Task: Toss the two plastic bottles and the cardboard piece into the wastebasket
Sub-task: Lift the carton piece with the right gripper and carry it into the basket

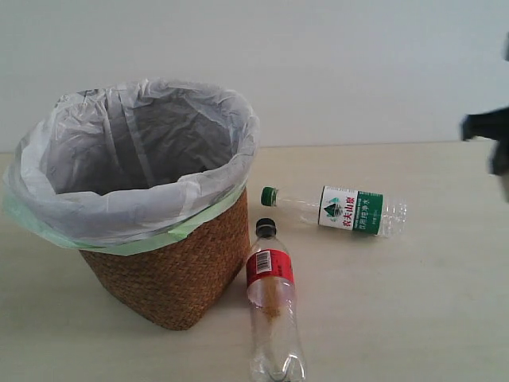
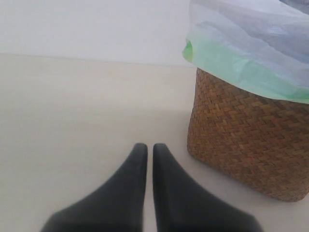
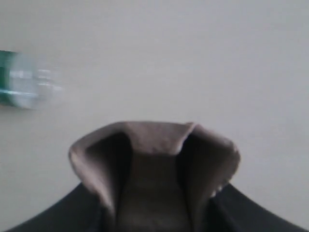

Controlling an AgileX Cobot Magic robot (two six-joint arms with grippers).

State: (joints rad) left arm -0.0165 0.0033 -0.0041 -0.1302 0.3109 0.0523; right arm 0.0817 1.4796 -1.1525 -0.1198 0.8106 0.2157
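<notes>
Cardboard piece sits pinched in the right gripper, its grey-brown ridged body standing out from between the dark jaws, over the pale table. In the exterior view that gripper shows only as a dark blur at the 3 o'clock edge, and the cardboard cannot be made out there. From it the green-capped bottle lies toward 8 o'clock, flat, cap pointing to 9 o'clock. The black-capped bottle lies near it, running from 12 to 6 o'clock, cap at 12, just beside the wastebasket, which stands upright at 9 o'clock. The left gripper has its jaws pressed together on nothing, well above the table beside the basket.
</notes>
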